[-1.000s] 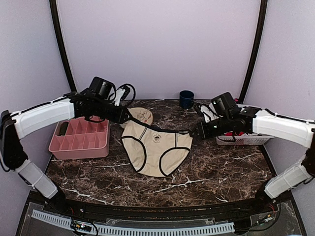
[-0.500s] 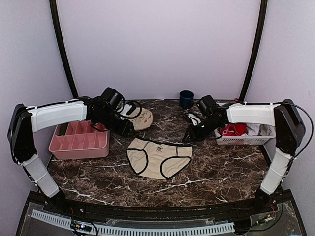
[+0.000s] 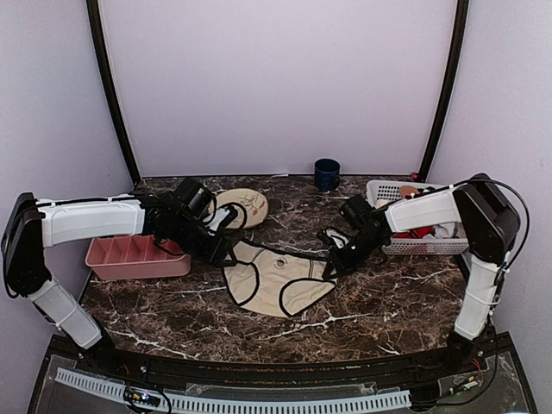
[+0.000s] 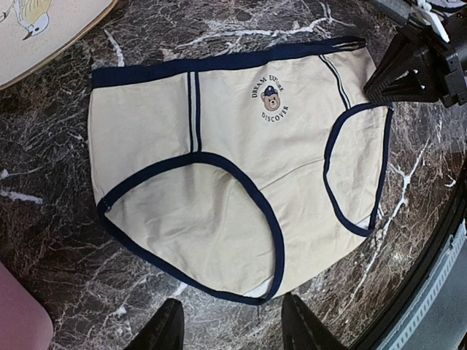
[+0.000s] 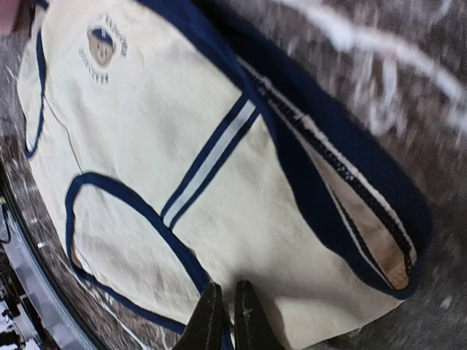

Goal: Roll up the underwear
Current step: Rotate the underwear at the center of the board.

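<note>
The beige underwear [image 3: 278,276] with dark trim and a small bear print lies spread flat on the marble table, waistband toward the back. In the left wrist view it fills the frame [image 4: 233,168]. My left gripper [image 3: 222,253] is open and empty just off the underwear's left side, its fingers hovering over bare marble [image 4: 233,334]. My right gripper [image 3: 334,258] is at the underwear's right side edge. Its fingers [image 5: 208,321] are pressed together on the fabric [image 5: 219,146] beside the waistband corner. That view is blurred.
A pink divided tray [image 3: 138,254] stands at the left. A round patterned plate [image 3: 246,205] lies behind the underwear. A dark blue cup [image 3: 326,174] is at the back. A white basket [image 3: 427,246] with a red garment [image 3: 412,231] is at the right.
The underwear went from hanging stretched between both grippers to lying flat on the table. Both arms came down and nearer. The left gripper let go and opened.
</note>
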Controlling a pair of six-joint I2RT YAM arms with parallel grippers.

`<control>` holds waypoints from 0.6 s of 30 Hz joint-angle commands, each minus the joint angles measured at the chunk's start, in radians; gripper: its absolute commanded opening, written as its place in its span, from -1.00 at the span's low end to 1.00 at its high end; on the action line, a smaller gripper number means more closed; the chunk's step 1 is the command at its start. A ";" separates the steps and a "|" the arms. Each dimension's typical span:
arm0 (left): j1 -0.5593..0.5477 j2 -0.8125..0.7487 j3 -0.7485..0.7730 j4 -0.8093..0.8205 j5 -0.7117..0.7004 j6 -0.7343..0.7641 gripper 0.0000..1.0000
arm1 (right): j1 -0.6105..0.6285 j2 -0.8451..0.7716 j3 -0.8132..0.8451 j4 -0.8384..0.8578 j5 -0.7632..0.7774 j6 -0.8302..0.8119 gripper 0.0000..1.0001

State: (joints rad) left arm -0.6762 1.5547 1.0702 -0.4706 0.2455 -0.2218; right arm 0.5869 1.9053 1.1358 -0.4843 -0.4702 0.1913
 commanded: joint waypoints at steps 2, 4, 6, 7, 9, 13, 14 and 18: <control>-0.048 -0.074 -0.018 -0.055 -0.004 -0.007 -0.05 | 0.124 -0.113 -0.212 -0.039 -0.009 0.049 -0.83; -0.079 -0.085 -0.033 -0.065 0.002 -0.018 -0.07 | 0.217 -0.160 -0.287 -0.013 -0.082 0.106 -0.85; -0.120 -0.088 -0.053 -0.061 0.022 -0.042 -0.09 | 0.310 -0.224 -0.328 0.054 -0.183 0.194 -0.85; -0.141 -0.088 -0.064 -0.050 0.038 -0.054 -0.11 | 0.340 -0.265 -0.332 0.087 -0.216 0.232 -0.84; -0.183 -0.075 -0.080 -0.027 0.052 -0.073 -0.12 | 0.336 -0.344 -0.326 0.121 -0.223 0.292 -0.78; -0.235 0.000 -0.075 0.032 0.085 -0.100 -0.18 | 0.244 -0.403 -0.262 0.084 -0.138 0.280 -0.73; -0.241 0.024 -0.073 0.054 0.107 -0.108 -0.19 | 0.228 -0.399 -0.245 0.077 -0.115 0.271 -0.72; -0.244 0.116 -0.065 0.090 0.161 -0.134 -0.26 | 0.204 -0.331 -0.168 0.070 -0.063 0.226 -0.72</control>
State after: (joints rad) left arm -0.9195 1.6020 1.0031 -0.4263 0.3450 -0.3172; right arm 0.8062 1.5188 0.9020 -0.4217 -0.5961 0.4347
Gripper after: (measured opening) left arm 0.388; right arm 0.139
